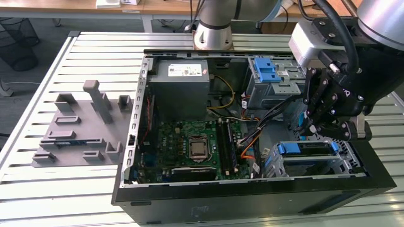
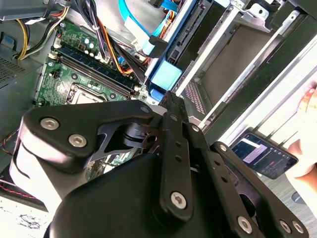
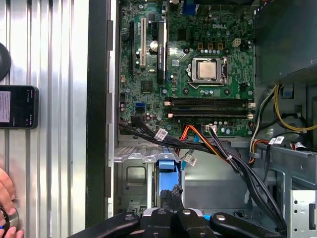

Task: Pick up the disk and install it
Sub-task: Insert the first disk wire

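The gripper (image 1: 317, 128) is hanging over the drive end of the open computer case (image 1: 252, 201). Its fingers are drawn together, with no gap showing between them in either wrist view. The disk (image 1: 313, 150) is sitting directly under the fingertips, lying in the metal drive cage (image 1: 346, 158). Its bright blue carrier frame is facing up on the side toward the motherboard (image 1: 196, 142). In the first wrist view the blue frame (image 3: 167, 171) is lying just ahead of the fingertips (image 3: 174, 193), close enough that contact looks likely. I cannot tell whether the tips are pinching its edge or only pressing on it. The disk looks to be in its bay already, though whether it is fully seated is not something I can make out.

A bundle of black and orange cables (image 3: 218, 148) is running just beyond the frame from the fingertips. If the fingers are pushing, the disk could be jamming against those leads or riding up on a cage rail rather than sliding home. A narrow, off-centre push on the plastic frame could also be tilting the disk in its guides. Well away from the fingers, outside the case wall, a person's hand (image 3: 6, 201) is resting near a phone (image 3: 18, 106) on the slatted table (image 3: 54, 124).
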`<state>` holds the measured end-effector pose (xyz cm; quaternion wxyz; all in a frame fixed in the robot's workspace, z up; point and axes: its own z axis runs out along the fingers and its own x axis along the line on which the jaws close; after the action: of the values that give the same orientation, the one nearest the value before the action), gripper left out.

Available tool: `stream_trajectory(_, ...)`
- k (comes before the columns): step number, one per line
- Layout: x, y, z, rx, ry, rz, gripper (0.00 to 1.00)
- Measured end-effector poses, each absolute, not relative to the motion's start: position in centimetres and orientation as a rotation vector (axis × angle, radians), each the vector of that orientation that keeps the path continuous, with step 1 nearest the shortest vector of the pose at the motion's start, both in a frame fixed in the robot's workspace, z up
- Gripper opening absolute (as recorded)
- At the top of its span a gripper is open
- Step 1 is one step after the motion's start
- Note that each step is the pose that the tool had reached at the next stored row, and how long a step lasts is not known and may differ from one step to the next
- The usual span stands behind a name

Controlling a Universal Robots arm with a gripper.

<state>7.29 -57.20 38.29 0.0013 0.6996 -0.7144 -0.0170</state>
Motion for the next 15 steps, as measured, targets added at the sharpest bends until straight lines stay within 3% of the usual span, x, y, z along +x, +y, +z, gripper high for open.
stream_trajectory(15, 9.6, -57.1, 38.2, 2.196, -2.243, -0.054, 0.11)
